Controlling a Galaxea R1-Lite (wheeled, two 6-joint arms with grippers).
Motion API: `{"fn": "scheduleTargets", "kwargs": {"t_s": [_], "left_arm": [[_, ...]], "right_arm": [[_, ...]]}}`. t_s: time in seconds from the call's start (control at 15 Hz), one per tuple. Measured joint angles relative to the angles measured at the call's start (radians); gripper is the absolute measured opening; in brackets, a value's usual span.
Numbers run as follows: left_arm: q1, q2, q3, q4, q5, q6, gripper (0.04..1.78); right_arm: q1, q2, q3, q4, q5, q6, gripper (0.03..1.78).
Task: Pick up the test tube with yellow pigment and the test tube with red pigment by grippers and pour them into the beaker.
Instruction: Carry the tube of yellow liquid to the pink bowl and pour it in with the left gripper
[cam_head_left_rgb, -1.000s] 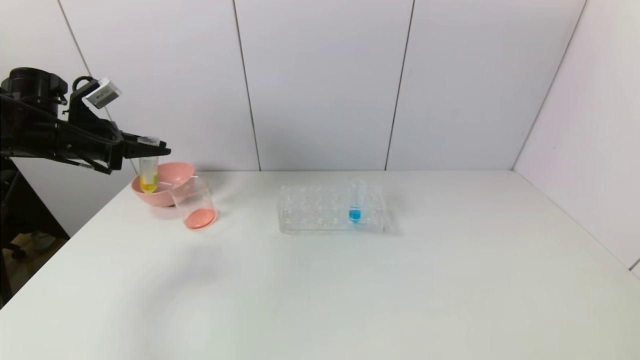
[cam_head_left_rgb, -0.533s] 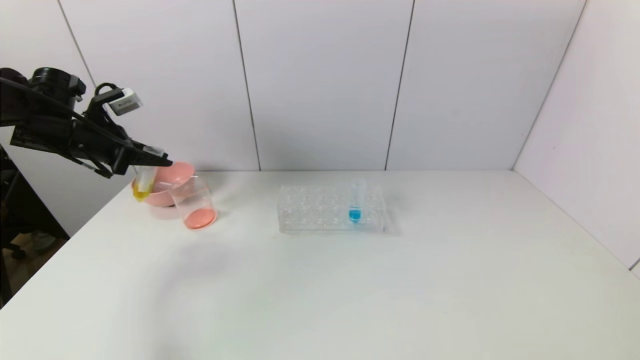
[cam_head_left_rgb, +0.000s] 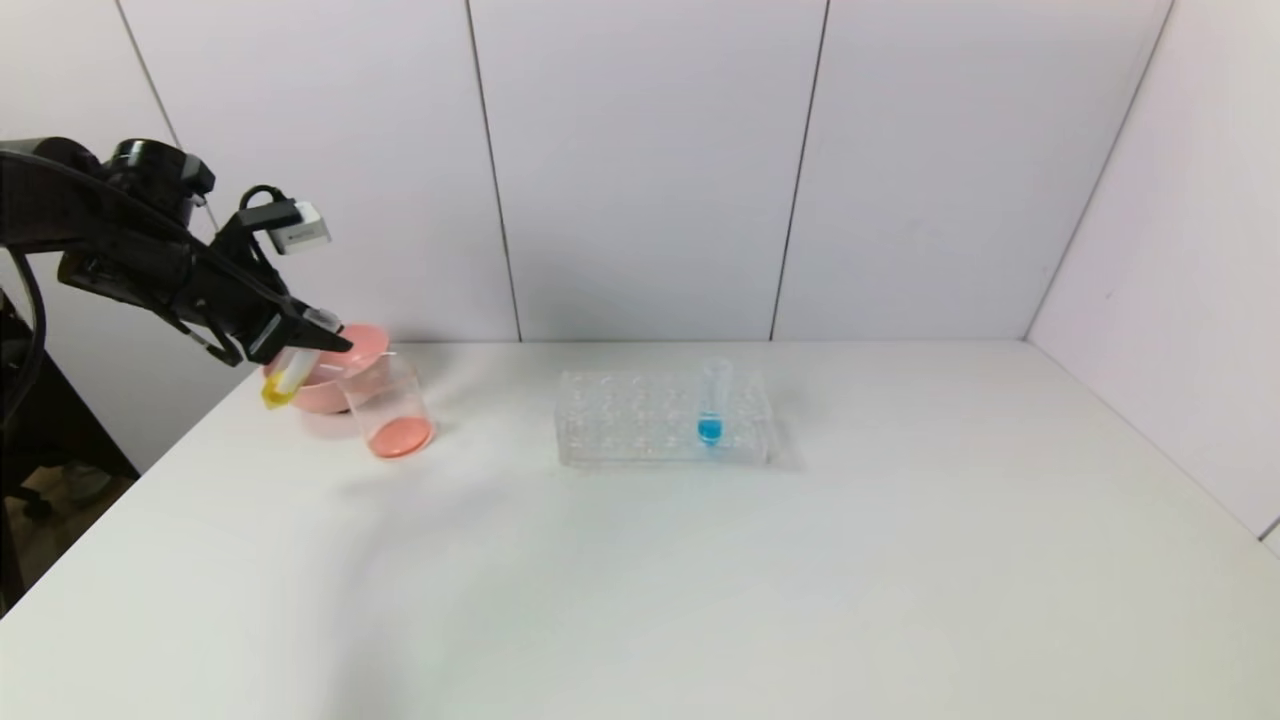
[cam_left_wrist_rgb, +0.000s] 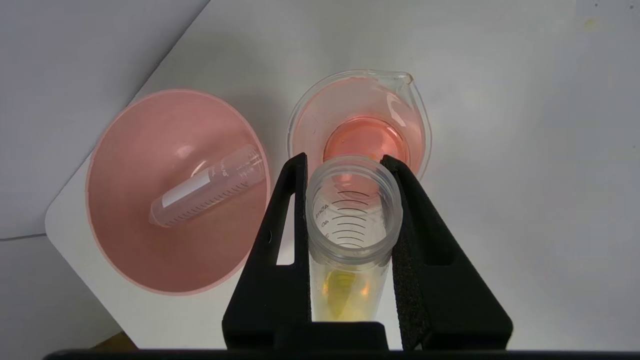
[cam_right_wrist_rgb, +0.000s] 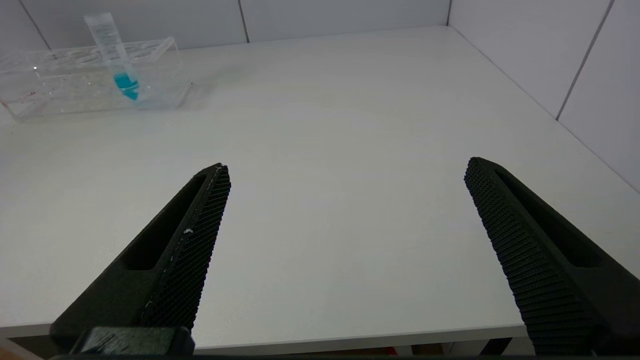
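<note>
My left gripper (cam_head_left_rgb: 318, 338) is shut on the test tube with yellow pigment (cam_head_left_rgb: 285, 378) and holds it tilted, with its yellow bottom out to the left and its mouth toward the beaker (cam_head_left_rgb: 388, 405). In the left wrist view the tube (cam_left_wrist_rgb: 352, 215) sits between the black fingers (cam_left_wrist_rgb: 295, 200), its open mouth just over the rim of the beaker (cam_left_wrist_rgb: 305, 115). The beaker holds a little red-orange liquid. No tube with red liquid shows. My right gripper (cam_right_wrist_rgb: 347, 170) is open and empty over the table's front edge.
A pink bowl (cam_head_left_rgb: 365, 342) stands behind the beaker at the table's left corner; an empty clear tube (cam_left_wrist_rgb: 207, 186) lies in the bowl (cam_left_wrist_rgb: 150, 250). A clear rack (cam_head_left_rgb: 630, 420) at mid-table holds a tube with blue liquid (cam_head_left_rgb: 712, 400).
My left gripper has moved down toward the beaker. The yellow tube has gone from upright to tilted, its bottom swinging left.
</note>
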Motion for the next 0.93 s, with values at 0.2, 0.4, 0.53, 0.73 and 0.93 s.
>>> {"fn": "scheduleTargets", "kwargs": {"t_s": [0.2,0.4,0.53,0.73,0.93], "left_arm": [[-0.037,0.0,-0.011,0.019,0.112,0.021,0.47],[-0.061,0.0,-0.013,0.025,0.209,0.034,0.47],[-0.072,0.001,-0.013,0.034,0.264,0.042,0.47],[-0.099,0.006,-0.014,0.034,0.318,0.045,0.47],[-0.121,0.013,-0.014,0.027,0.375,0.052,0.47]], "right_arm": [[0.0,0.0,0.0,0.0,0.0,0.0,1.71],[0.0,0.0,0.0,0.0,0.0,0.0,1.71],[0.0,0.0,0.0,0.0,0.0,0.0,1.71],[0.0,0.0,0.0,0.0,0.0,0.0,1.71],[0.0,0.0,0.0,0.0,0.0,0.0,1.71]]}}
